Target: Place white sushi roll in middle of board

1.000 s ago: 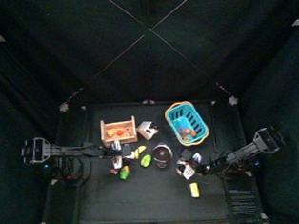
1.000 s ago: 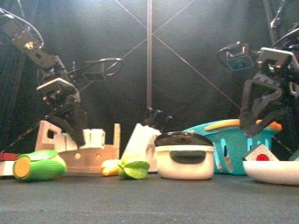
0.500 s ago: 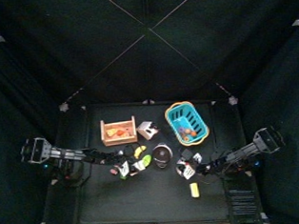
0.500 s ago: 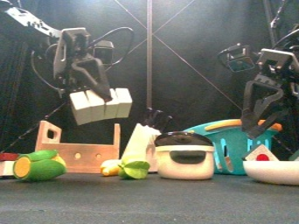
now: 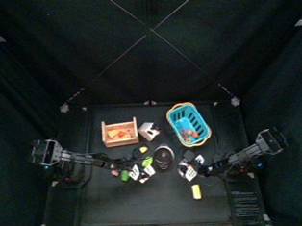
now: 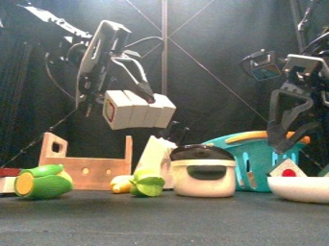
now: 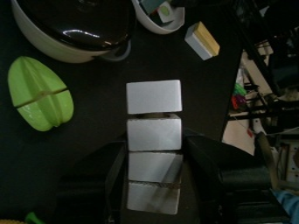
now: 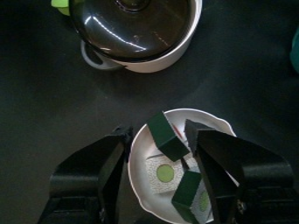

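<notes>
Front view: left gripper (image 6: 129, 108) clamps the white sushi roll (image 6: 137, 109) aloft, long axis near level.

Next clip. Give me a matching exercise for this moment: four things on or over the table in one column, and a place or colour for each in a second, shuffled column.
Things:
1. white segmented roll
2. pot
3. basket
4. green fruit

Places or colours:
A. on the table, far left in the front view
B. held above the table in the left gripper
C. teal, behind the pot on its right
D. white body, black lid

Pairs: 1-B, 2-D, 3-C, 4-A
</notes>
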Tool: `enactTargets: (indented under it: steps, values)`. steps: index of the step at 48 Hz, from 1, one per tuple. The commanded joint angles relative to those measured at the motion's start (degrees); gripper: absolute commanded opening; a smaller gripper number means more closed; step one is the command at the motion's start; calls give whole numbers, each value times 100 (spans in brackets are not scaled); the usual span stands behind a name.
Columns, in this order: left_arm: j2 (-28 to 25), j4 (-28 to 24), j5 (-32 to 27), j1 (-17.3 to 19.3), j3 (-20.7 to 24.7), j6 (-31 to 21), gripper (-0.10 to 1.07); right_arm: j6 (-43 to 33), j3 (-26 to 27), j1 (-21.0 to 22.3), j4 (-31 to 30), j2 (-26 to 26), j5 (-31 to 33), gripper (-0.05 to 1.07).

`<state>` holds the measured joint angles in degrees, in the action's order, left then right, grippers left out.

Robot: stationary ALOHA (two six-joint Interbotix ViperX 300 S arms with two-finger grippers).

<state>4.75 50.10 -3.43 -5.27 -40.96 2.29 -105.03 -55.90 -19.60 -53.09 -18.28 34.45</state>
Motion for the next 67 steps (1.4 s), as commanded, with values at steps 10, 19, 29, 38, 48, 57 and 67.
enactTargets:
  steps: [10,19,29,38,48,57,67]
  values:
    - [-35,123,-281,149,308,9,59,18,44,-35,0,-53,-9,86]
    - [-158,158,-325,220,299,0,59,18,44,-70,88,-62,-9,86]
    - [-211,79,-457,220,308,9,59,18,70,-79,158,-97,-9,86]
    - [-255,-984,-642,105,369,9,59,26,88,-88,132,-105,0,86]
    - [-624,-2171,-729,-114,598,35,60,18,88,-88,141,-105,-9,86]
    - [-870,-3577,-1169,-413,993,114,61,18,35,-88,158,-105,-9,86]
    - [-1125,-5563,-1670,-703,1406,246,61,18,0,-88,158,-105,-9,86]
